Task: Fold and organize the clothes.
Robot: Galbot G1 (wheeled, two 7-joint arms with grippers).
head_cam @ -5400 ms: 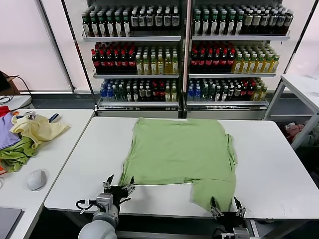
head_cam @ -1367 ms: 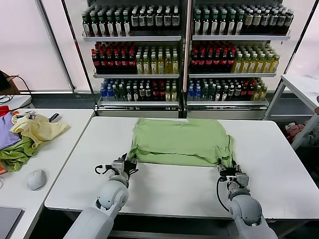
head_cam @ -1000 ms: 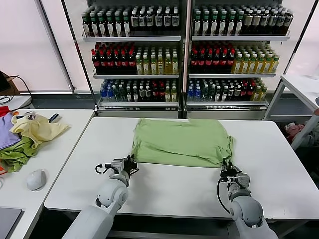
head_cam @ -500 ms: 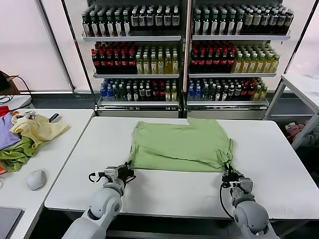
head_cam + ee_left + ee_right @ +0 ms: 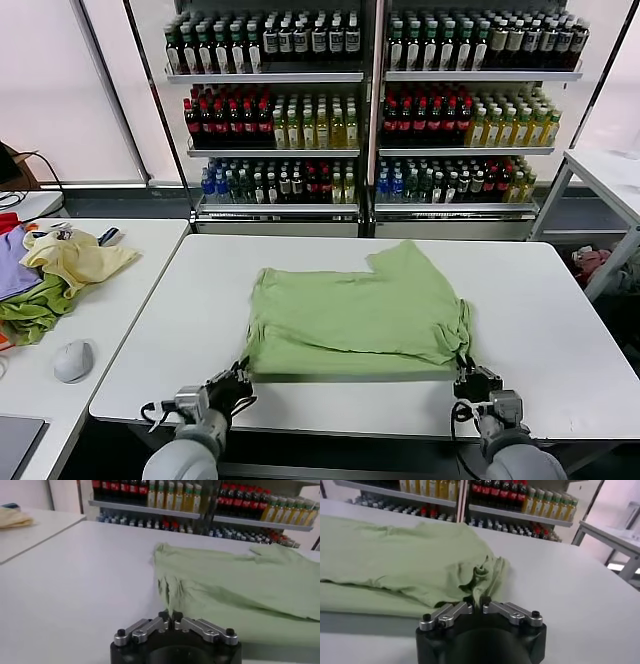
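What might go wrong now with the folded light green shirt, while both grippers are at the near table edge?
1. The left gripper and right gripper each pinch a near corner of the light green polo shirt; pulling further may drag it over the white table's edge.
2. The far flap sits skewed, so the fold may finish uneven.

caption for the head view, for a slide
Both grippers, left and right, pinch the near corners of a folded light green shirt on the white table.
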